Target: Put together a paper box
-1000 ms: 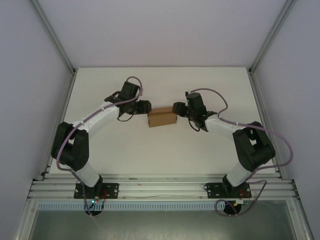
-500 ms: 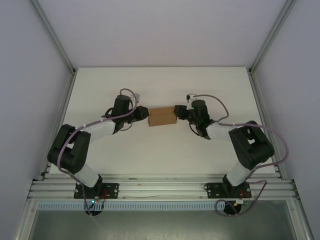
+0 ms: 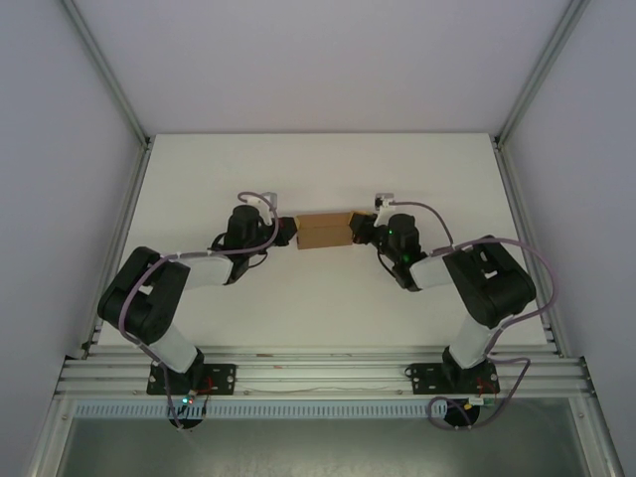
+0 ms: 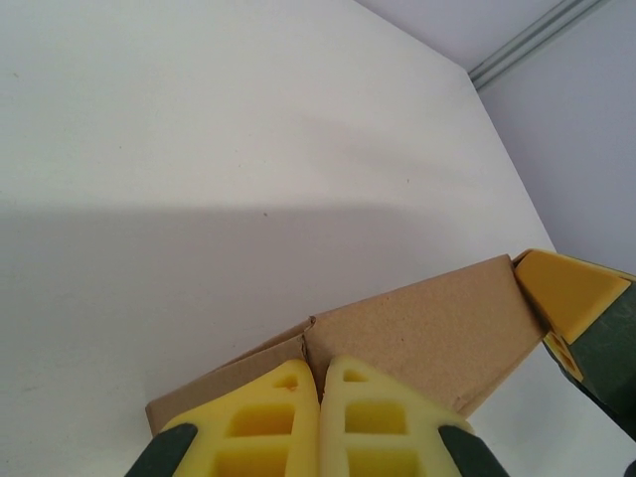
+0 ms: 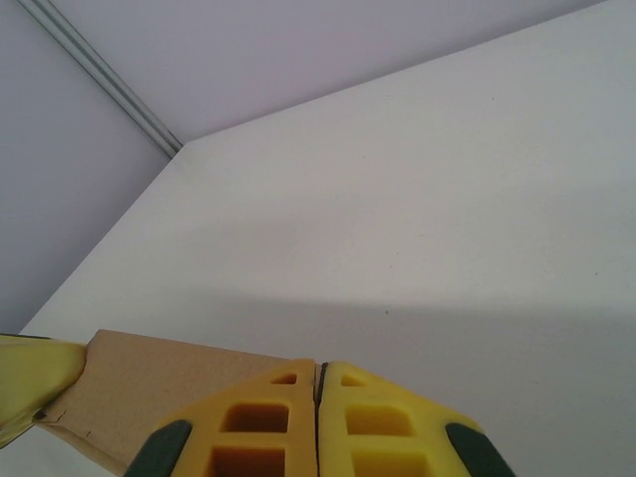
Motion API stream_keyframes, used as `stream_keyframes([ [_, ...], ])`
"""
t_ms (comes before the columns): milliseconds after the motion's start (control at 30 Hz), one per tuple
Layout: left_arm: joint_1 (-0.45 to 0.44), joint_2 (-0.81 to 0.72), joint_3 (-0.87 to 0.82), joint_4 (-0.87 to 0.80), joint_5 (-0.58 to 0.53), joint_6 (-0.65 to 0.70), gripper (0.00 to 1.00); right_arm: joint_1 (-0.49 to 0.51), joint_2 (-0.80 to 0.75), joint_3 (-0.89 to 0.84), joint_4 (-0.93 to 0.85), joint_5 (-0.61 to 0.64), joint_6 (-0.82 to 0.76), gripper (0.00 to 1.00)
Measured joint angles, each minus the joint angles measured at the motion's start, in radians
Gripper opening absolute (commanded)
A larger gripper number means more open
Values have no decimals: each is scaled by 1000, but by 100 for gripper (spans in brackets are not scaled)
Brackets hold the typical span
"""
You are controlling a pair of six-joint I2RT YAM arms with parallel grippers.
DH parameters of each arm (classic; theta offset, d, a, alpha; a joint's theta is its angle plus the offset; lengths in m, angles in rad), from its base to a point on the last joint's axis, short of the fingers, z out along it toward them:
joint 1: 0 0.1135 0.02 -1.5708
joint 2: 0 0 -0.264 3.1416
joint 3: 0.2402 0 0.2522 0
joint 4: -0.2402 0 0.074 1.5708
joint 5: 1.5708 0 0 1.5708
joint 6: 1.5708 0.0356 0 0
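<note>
The paper box [image 3: 325,230] is a small folded brown cardboard box lying flat mid-table. My left gripper [image 3: 289,231] is shut, its tips against the box's left end. My right gripper [image 3: 359,229] is shut at the right end. In the left wrist view the yellow fingers of the left gripper [image 4: 320,366] are pressed together at a seam in the cardboard [image 4: 427,328], and a finger of the other gripper [image 4: 568,290] shows at the box's far end. In the right wrist view the right gripper [image 5: 318,369] is closed beside the box [image 5: 149,380].
The white table [image 3: 318,179] is bounded by grey walls and aluminium posts [image 3: 519,94] at the back corners. Both arms lie low, their elbows toward the front rail [image 3: 318,370].
Both grippers have closed from half open. My left gripper has dropped slightly lower, and both arms have pressed in at the box's ends. The box has stayed in about the same place.
</note>
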Motion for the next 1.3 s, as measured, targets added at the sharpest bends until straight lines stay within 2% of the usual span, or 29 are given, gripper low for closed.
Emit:
stream_keyframes([
  [33,-3,-5,6,-14,-9,1,16,0,-10,10,-29,0,1,8],
  [67,-7,-10,18,-42,-20,10,24,0,-22,23,-71,0,1,11],
  [133,-13,-15,56,-119,-39,21,26,0,-48,58,-171,-1,2,19],
  [200,-17,-14,129,-243,-66,49,42,-2,-71,105,-299,2,3,33],
  [233,-19,-12,164,-305,-80,53,43,-3,-79,124,-357,0,1,35],
  [267,-22,-9,207,-378,-90,68,48,-2,-88,146,-421,-4,0,41],
  [300,-27,-7,243,-442,-98,83,57,1,-95,167,-475,-6,0,47],
  [367,-29,-7,314,-547,-106,106,89,6,-110,214,-593,-15,-7,56],
  [400,-31,-7,347,-586,-108,116,99,8,-116,234,-637,-20,-11,61],
  [500,-34,-13,445,-685,-131,139,100,12,-141,322,-774,-33,-33,73],
  [600,-32,-52,499,-758,-178,157,100,12,-151,440,-882,-52,-103,96],
  [633,-27,-71,507,-775,-196,159,100,11,-151,479,-916,-68,-148,100],
  [733,6,-127,511,-822,-246,166,100,11,-144,601,-1059,-158,-354,100],
  [833,64,-164,506,-855,-290,167,100,16,-95,740,-1262,-252,-650,100],
  [1000,132,-240,401,-871,-364,169,100,36,87,955,-1579,-259,-1067,100],
  [1167,151,-305,274,-890,-409,161,100,58,294,1117,-1777,-179,-1289,97],
  [1300,159,-310,215,-891,-420,147,100,89,367,1165,-1841,-105,-1381,92],
])
